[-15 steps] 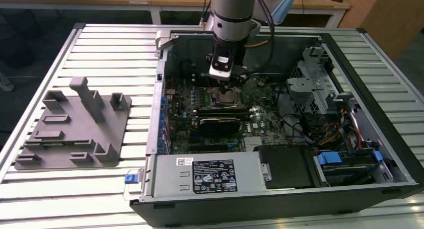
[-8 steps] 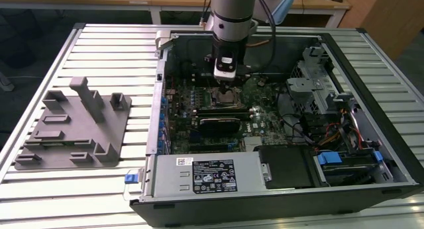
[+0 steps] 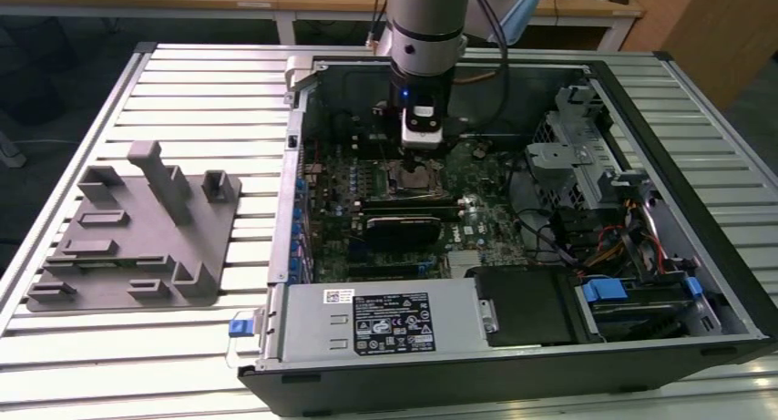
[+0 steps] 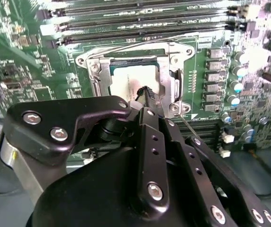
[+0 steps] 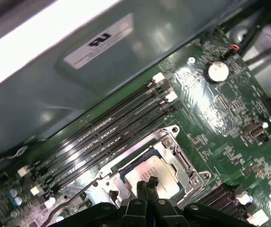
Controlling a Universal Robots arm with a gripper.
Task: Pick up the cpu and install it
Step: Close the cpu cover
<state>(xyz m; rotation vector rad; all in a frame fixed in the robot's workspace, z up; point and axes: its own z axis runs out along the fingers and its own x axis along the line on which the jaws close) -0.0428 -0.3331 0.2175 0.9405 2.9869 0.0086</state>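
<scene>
An open computer case (image 3: pixel 511 374) lies on a slatted metal counter (image 3: pixel 182 83), with a grey fixture block (image 3: pixel 134 238) well apart from it toward the exterior view's left. Inside the case, a silver power supply (image 3: pixel 364 320) fills the near edge. A drive cage (image 3: pixel 584 156) and a tangle of coloured cables (image 3: pixel 584 247) crowd the side toward the exterior view's right. On the green motherboard (image 5: pixel 221 118), a row of long black memory slots (image 5: pixel 112 127) runs just beside the socket, and a round coin battery (image 5: pixel 217 71) sits further off. The arm reaches straight down into the case. The cpu (image 4: pixel 126 78) lies flat in the socket, silver top up, ringed on all sides by the socket's metal frame (image 4: pixel 90 61), with a thin wire lever (image 4: pixel 192 128) alongside. The hand (image 4: pixel 146 92) hangs directly over the cpu, near one edge of its top. Its two slim black fingers are drawn together with no gap visible at the tips, and nothing can be seen clamped between them. Whether the tips touch the chip cannot be told.
</scene>
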